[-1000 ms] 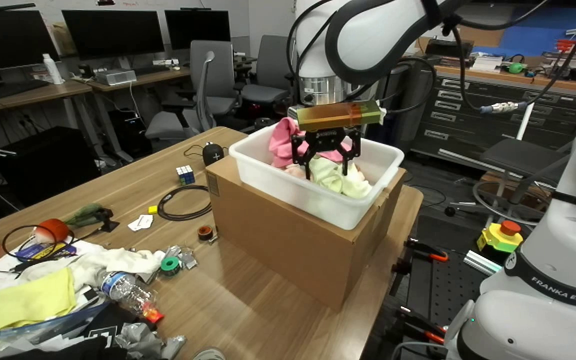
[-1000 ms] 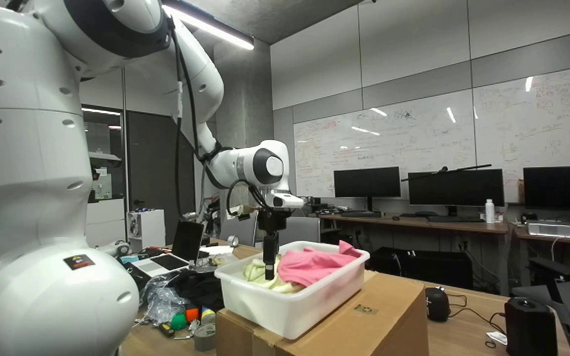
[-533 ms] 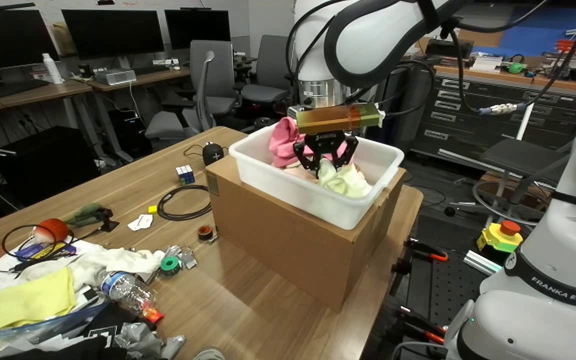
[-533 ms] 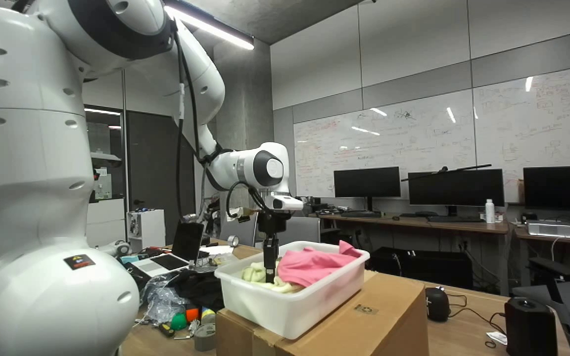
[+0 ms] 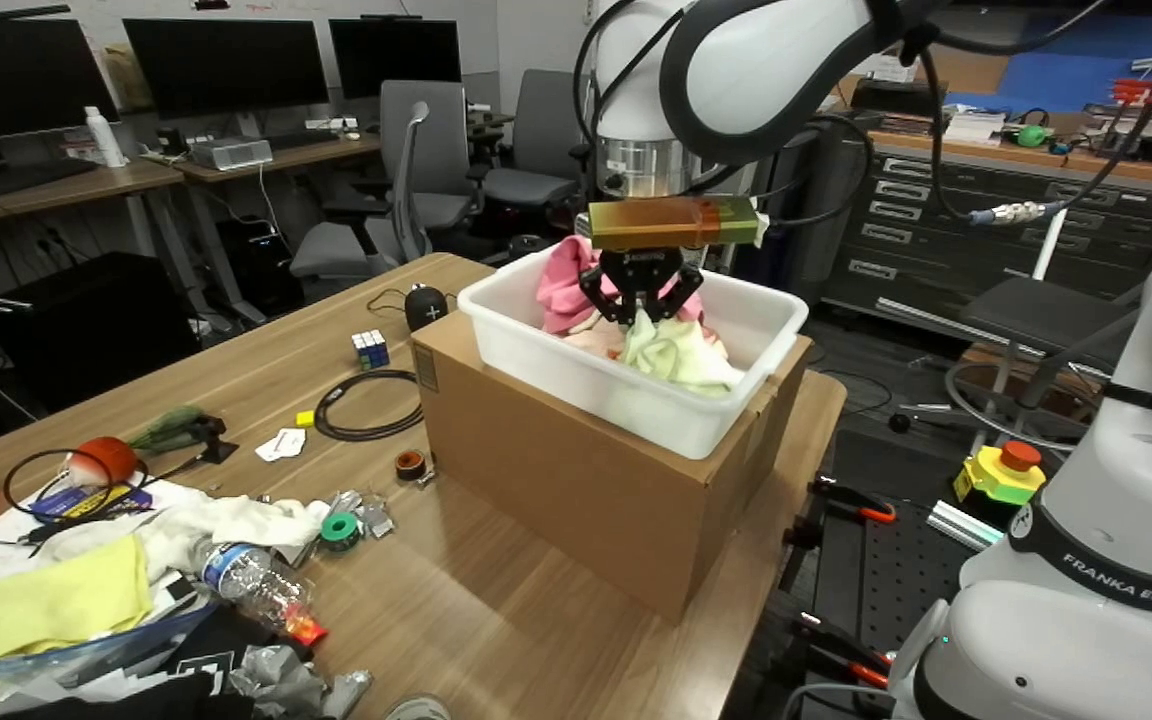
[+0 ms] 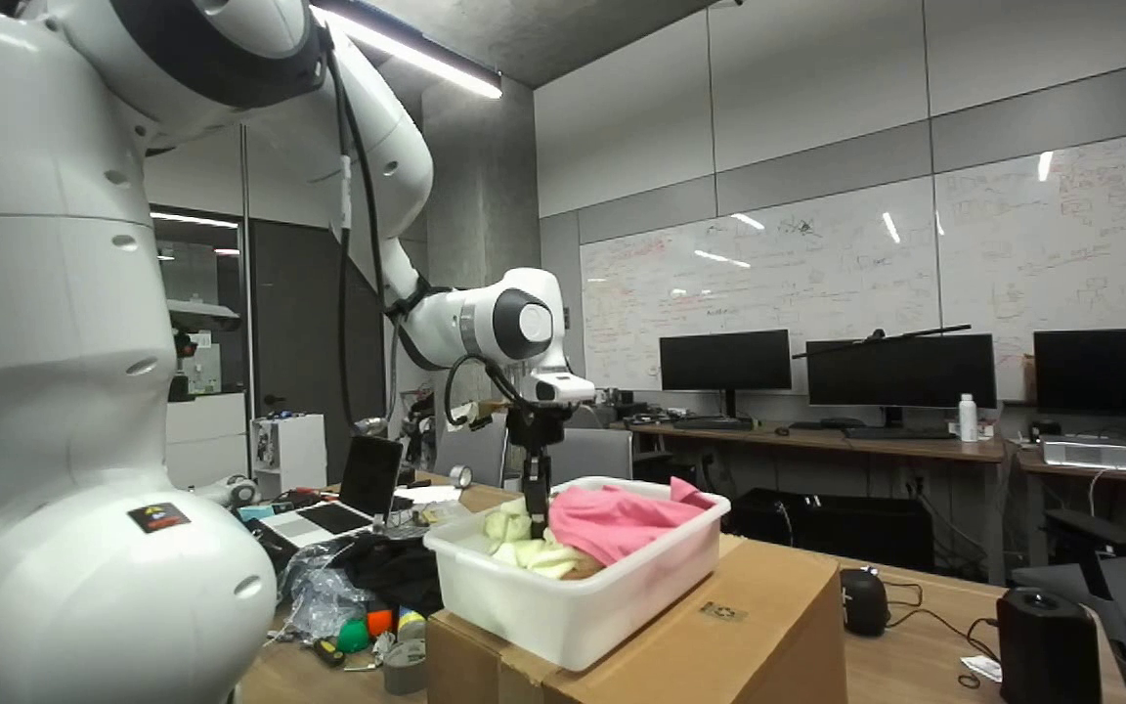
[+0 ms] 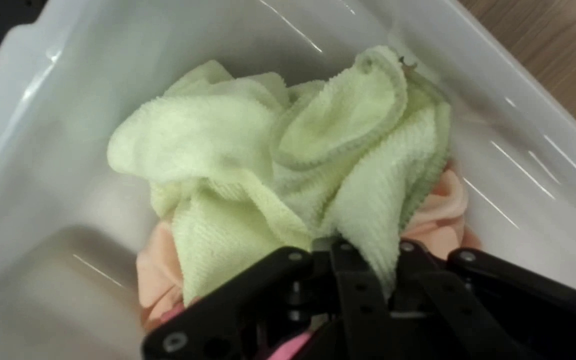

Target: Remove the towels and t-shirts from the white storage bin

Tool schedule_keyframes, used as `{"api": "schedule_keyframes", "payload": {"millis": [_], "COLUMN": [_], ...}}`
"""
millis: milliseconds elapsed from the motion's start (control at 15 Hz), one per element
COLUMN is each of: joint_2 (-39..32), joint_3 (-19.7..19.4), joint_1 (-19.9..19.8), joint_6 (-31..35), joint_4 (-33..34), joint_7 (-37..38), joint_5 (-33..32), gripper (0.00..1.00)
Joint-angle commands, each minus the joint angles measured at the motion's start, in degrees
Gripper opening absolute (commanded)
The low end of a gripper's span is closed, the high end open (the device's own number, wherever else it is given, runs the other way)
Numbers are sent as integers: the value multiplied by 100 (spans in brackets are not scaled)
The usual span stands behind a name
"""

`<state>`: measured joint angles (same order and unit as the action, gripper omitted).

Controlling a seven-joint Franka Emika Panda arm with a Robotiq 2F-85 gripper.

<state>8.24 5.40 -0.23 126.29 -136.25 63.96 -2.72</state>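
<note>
The white storage bin (image 5: 596, 400) rests on a cardboard box and holds a crumpled pale green towel (image 7: 218, 135). In the wrist view my gripper (image 7: 370, 260) is shut on a fold of this towel, which runs up between its fingers. Peach cloth (image 7: 440, 215) lies beneath the towel. Bright pink cloth (image 6: 617, 523) fills another part of the bin, beside the gripper. In an exterior view the gripper (image 5: 636, 315) hangs just over the bin's contents, and most of the towel (image 5: 681, 355) still lies inside. Which cloths are t-shirts I cannot tell.
Under the bin, the cardboard box (image 5: 566, 480) stands near the table edge. On the table are a black cable coil (image 5: 371, 405), a puzzle cube (image 5: 371, 349), a plastic bottle (image 5: 246, 578), and a yellow cloth (image 5: 46, 605). Black speakers (image 6: 1047, 640) stand behind the box.
My gripper went down around the pale green towel with open jaws, shut on it, and has now risen slightly, drawing a fold upward. The pink cloth has stayed about where it was.
</note>
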Motion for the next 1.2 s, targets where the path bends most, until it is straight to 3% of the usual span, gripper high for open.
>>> {"api": "schedule_keyframes", "payload": {"millis": [0,600,1133], "joint_2": [886,2677,3677], "joint_3": [75,483,499], "joint_1": [38,-208,-340], "joint_6": [445,1218,1965], "joint_4": [-450,-872,-1246], "joint_7": [141,241,141], "joint_5": [-271,-451,-92], "gripper": [9,8,8]}}
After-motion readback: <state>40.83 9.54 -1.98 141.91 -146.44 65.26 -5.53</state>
